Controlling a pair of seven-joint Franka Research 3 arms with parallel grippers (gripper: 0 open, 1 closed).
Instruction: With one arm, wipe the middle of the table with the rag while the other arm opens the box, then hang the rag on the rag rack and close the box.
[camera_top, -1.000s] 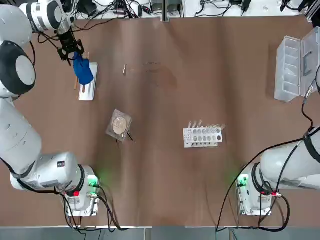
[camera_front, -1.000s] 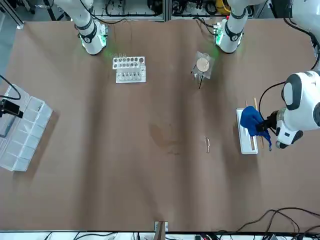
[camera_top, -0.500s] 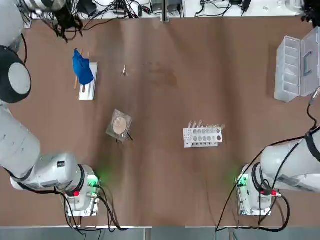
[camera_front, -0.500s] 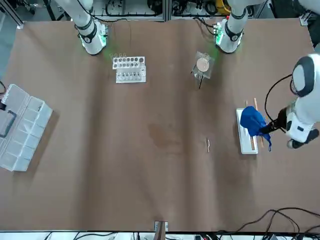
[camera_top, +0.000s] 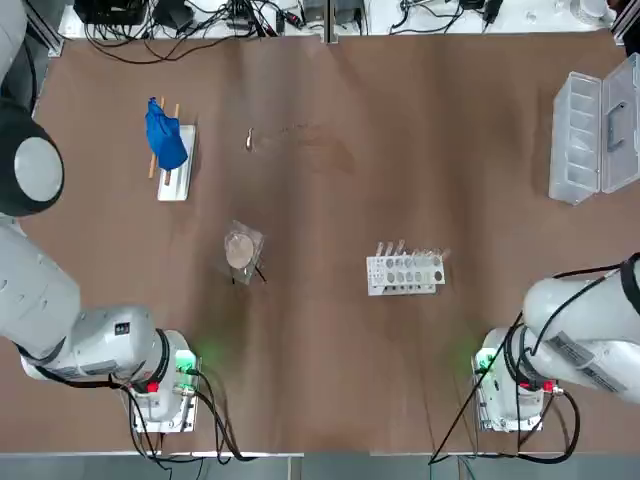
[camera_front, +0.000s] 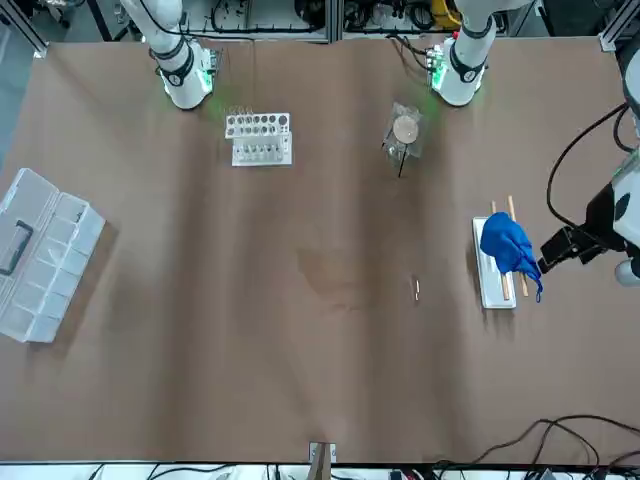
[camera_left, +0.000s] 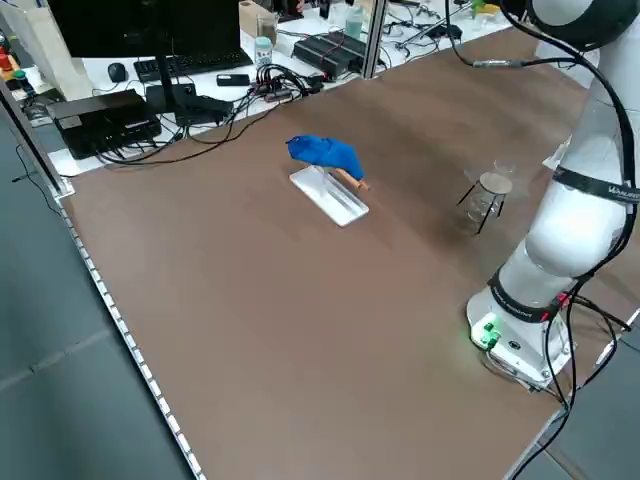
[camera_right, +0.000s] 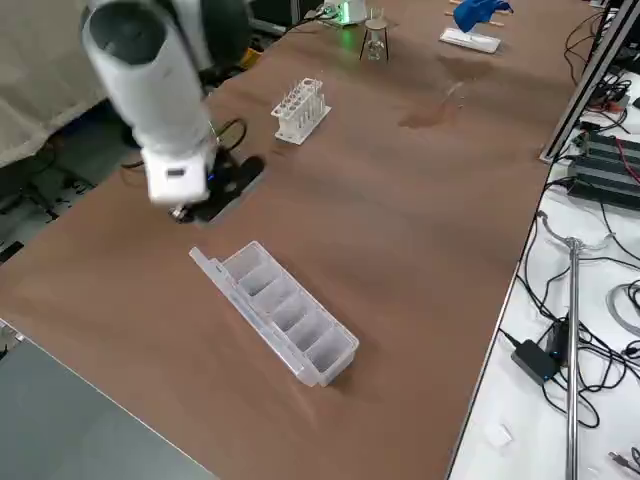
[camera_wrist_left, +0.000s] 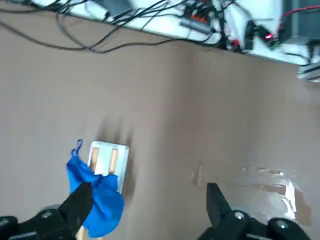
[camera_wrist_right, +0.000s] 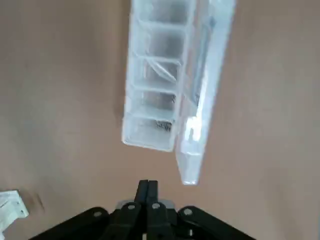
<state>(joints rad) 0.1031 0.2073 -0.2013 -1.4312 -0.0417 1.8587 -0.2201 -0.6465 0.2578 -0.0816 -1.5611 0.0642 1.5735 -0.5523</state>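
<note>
The blue rag (camera_top: 165, 138) (camera_front: 507, 245) (camera_left: 328, 153) hangs draped over the wooden rods of the white rag rack (camera_top: 177, 172) (camera_front: 492, 285) at the table's far left. My left gripper (camera_wrist_left: 147, 200) (camera_front: 552, 256) is open and empty, raised above and just outside the rack, clear of the rag (camera_wrist_left: 97, 197). The translucent box (camera_top: 580, 135) (camera_front: 45, 265) (camera_right: 285, 315) lies at the far right with its lid swung open and its compartments showing. My right gripper (camera_wrist_right: 148, 187) hovers above the box (camera_wrist_right: 155, 85), shut on nothing.
A white test-tube rack (camera_top: 405, 270) (camera_front: 258, 137) stands right of centre. A tan disc in clear wrap (camera_top: 240, 250) (camera_front: 405, 130) sits left of centre. A small pale scrap (camera_top: 249, 139) lies beside a faint damp patch (camera_top: 320, 150) mid-table. Cables run along the far edge.
My left gripper opened off the rag and pulled up and away, leaving the rag on the rack. My right gripper moved sideways and down and shut.
</note>
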